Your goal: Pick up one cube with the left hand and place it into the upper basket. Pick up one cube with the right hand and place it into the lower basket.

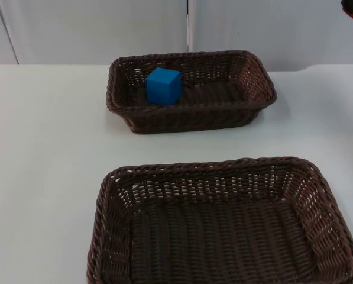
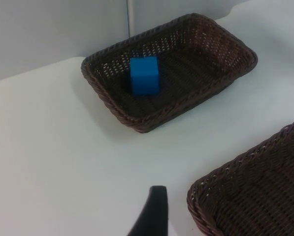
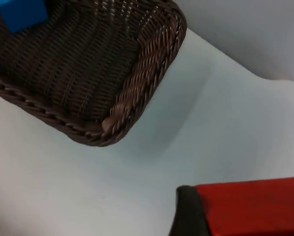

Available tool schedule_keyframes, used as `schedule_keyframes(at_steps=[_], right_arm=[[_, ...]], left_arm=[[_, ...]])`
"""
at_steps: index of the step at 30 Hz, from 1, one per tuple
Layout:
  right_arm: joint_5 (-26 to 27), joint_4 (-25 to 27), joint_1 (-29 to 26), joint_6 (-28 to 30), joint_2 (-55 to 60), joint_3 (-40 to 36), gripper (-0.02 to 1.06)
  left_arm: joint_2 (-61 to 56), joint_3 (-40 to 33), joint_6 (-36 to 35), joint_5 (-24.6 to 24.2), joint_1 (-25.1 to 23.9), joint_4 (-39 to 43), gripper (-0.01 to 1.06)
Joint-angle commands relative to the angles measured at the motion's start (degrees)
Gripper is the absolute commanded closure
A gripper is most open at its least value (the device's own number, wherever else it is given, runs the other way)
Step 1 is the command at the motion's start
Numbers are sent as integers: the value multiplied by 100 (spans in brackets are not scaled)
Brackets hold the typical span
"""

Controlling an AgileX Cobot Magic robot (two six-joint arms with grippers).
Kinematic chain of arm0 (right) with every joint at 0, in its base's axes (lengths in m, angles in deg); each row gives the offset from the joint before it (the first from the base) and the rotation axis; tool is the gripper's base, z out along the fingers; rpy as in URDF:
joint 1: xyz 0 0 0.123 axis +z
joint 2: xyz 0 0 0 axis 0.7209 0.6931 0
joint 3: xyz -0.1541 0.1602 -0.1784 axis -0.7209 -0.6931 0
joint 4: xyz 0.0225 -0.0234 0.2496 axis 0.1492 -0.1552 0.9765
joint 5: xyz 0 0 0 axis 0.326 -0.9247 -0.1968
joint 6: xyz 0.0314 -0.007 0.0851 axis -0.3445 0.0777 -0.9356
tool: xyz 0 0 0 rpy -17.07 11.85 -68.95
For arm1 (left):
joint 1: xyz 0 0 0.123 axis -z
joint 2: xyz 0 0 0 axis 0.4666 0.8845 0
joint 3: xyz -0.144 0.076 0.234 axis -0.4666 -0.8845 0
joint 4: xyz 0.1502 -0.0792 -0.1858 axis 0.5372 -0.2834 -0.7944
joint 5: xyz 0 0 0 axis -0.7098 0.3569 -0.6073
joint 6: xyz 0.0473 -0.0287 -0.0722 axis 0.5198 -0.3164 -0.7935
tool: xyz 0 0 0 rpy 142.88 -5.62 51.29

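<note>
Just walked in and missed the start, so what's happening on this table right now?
A two-armed robot is sorting cubes into two wicker baskets. The blue cube already sits inside the upper basket, near its left end. The lower basket has nothing in it yet. The right pincer holds a red cube above the table beside the upper basket's corner, so that cube has not yet been delivered. The left pincer hangs off to the left of the baskets, carrying nothing.

White table (image 1: 40, 177): upper basket (image 1: 256, 80) far, lower basket (image 1: 108, 236) near.
</note>
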Motion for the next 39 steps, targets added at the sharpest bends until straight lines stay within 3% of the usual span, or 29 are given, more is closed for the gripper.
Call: schedule_keyframes(at_steps=[1,12,22,31,39], right_arm=[[-124,52,13,-33,-89,19,105],[-453,238,13,-336,-98,19,105],[-1079,514,69,-335,-98,19,105],[-1332,425,815,-315,-98,7,105],[-1383,163,1813,-315,-98,7,105]], left_arm=[[-18,-9,-39,36,-9,34,26],[-18,-9,-39,36,-9,34,26],[-18,-9,-39,14,-9,34,26],[-18,-9,-39,3,-9,34,26],[-18,-9,-39,-33,-9,34,26]])
